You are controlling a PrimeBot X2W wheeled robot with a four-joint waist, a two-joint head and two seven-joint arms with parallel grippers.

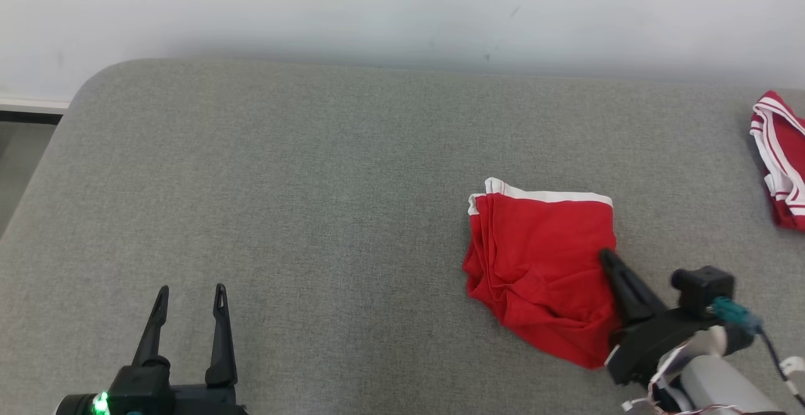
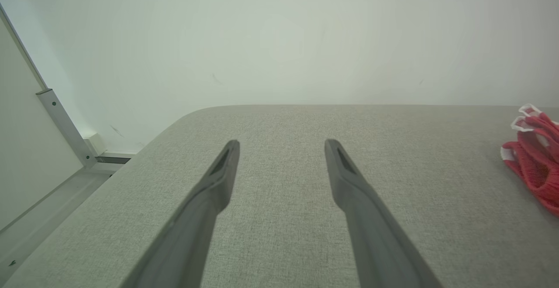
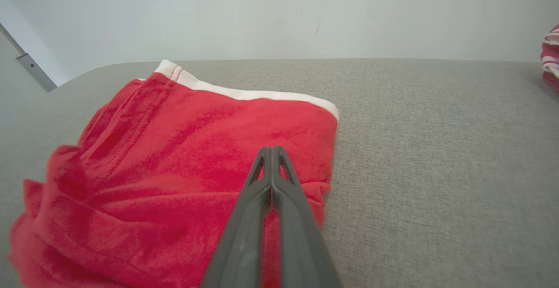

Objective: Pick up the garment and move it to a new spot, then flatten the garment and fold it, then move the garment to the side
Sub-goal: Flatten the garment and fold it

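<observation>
On the right half of the grey padded surface (image 1: 283, 182) lies the red garment (image 1: 541, 258), folded into a rough rectangle, its white waistband along the far edge and its near end rumpled into loose creases. In the right wrist view the garment (image 3: 174, 157) spreads from the middle out to the left, with bare grey cloth to its right.

The right gripper (image 1: 607, 254) reaches in from the lower right, its two dark fingers pressed tight together with no gap between them. Their tips (image 3: 271, 148) sit over the garment's right part, just inside its right edge; no fabric shows pinched between them, and whether they press on the cloth I cannot tell.

The left gripper (image 1: 188, 305) is at the lower left, well apart from the garment, its fingers (image 2: 222, 170) spread wide over bare surface.

A second red garment with white stripes (image 1: 780, 157) lies bunched at the far right edge, below the white wall (image 1: 377, 6).
</observation>
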